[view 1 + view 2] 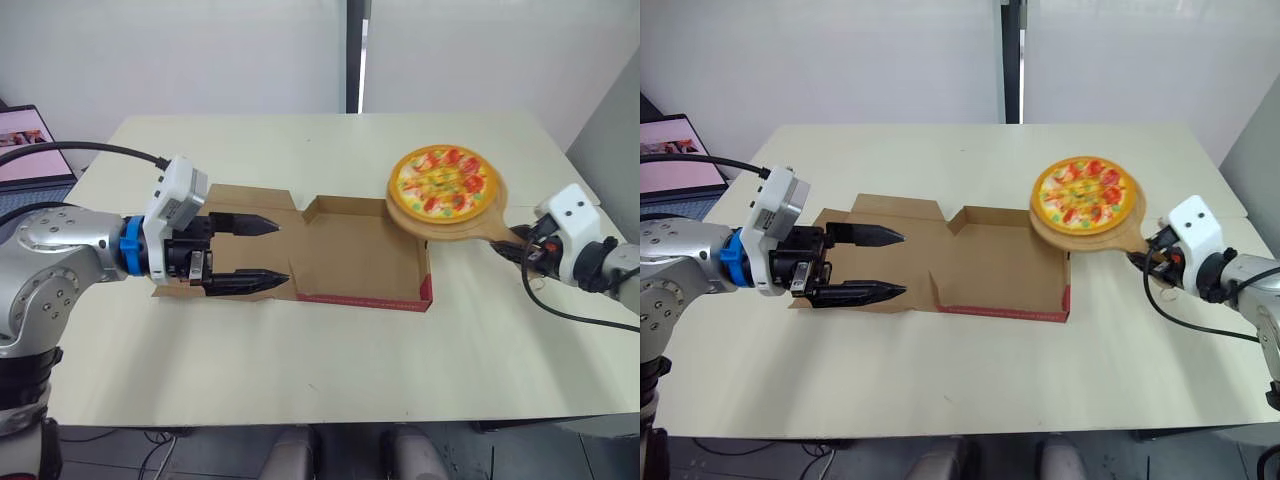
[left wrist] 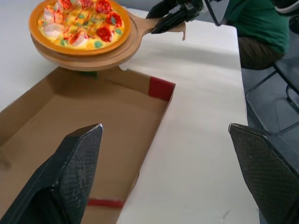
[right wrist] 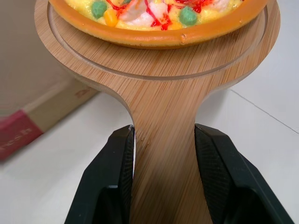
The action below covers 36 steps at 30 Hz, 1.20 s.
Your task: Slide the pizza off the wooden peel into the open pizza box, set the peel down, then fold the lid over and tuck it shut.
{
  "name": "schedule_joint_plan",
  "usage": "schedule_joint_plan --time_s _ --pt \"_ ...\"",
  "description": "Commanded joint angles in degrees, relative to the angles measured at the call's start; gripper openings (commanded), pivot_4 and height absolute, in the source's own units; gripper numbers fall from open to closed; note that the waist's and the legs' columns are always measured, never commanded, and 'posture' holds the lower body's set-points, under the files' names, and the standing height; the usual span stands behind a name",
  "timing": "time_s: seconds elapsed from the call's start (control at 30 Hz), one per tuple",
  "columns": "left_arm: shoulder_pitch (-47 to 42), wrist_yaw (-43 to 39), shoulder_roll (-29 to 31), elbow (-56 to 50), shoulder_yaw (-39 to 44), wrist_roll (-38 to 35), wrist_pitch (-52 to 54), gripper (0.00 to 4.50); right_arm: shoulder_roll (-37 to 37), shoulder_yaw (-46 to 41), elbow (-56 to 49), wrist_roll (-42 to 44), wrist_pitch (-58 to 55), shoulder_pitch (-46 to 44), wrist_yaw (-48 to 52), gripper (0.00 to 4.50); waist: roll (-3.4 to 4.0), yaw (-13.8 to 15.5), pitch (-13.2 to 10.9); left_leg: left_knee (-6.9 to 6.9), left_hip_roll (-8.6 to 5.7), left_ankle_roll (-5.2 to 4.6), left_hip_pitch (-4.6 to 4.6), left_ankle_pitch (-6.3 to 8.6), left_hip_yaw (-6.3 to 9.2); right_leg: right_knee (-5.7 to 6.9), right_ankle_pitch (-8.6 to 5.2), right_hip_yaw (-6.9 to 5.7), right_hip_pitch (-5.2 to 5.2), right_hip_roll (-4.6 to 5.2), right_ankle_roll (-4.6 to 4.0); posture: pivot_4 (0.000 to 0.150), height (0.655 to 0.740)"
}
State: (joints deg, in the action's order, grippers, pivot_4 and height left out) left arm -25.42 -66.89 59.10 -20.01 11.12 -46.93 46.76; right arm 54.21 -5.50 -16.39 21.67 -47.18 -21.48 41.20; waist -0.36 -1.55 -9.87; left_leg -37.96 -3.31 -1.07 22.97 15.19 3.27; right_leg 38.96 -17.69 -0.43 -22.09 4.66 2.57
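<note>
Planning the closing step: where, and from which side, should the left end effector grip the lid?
Its free outer edge, from the robot's left: the lid lies flat on the table, hinged to the tray, so that edge likely lifts easiest. The open left end effector hovers over it.

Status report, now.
Right gripper shut on peel handle. Left gripper open, over lid. Pizza on peel, at right edge of box. Nothing in the way.

Yellow pizza (image 1: 443, 181) with red-green toppings, tan peel (image 3: 163, 135), brown box (image 1: 350, 250) edged red.
</note>
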Motion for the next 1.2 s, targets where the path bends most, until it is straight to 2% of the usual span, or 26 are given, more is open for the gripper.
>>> schedule_joint_plan --time_s 0.03,0.43,1.2 --pt "0.4 0.3 1.0 -1.9 2.2 -0.3 -0.7 4.50 1.1 0.3 -1.2 -1.9 5.1 -4.5 1.3 1.63 -0.01 0.1 0.0 0.00 0.00 0.00 0.01 0.00 0.00 0.00 0.00 -0.01 -0.01 0.00 0.00 0.150 0.7281" --pt "5.6 0.0 3.4 -2.6 5.0 0.3 -1.0 4.50 1.1 8.2 0.7 -10.4 14.1 -7.4 5.5 1.63 -0.02 0.1 0.0 0.01 -0.01 0.02 0.04 -0.01 -0.01 0.01 0.00 0.00 -0.08 0.02 0.00 0.150 0.7281" --pt "4.5 -0.4 3.4 -2.2 3.1 0.9 -2.0 4.50 0.3 9.7 4.7 -20.9 25.0 -10.0 8.1 1.63 -0.01 0.1 0.0 0.00 -0.01 0.04 0.04 -0.02 -0.03 0.04 0.00 -0.01 -0.11 0.02 0.00 0.150 0.7281"
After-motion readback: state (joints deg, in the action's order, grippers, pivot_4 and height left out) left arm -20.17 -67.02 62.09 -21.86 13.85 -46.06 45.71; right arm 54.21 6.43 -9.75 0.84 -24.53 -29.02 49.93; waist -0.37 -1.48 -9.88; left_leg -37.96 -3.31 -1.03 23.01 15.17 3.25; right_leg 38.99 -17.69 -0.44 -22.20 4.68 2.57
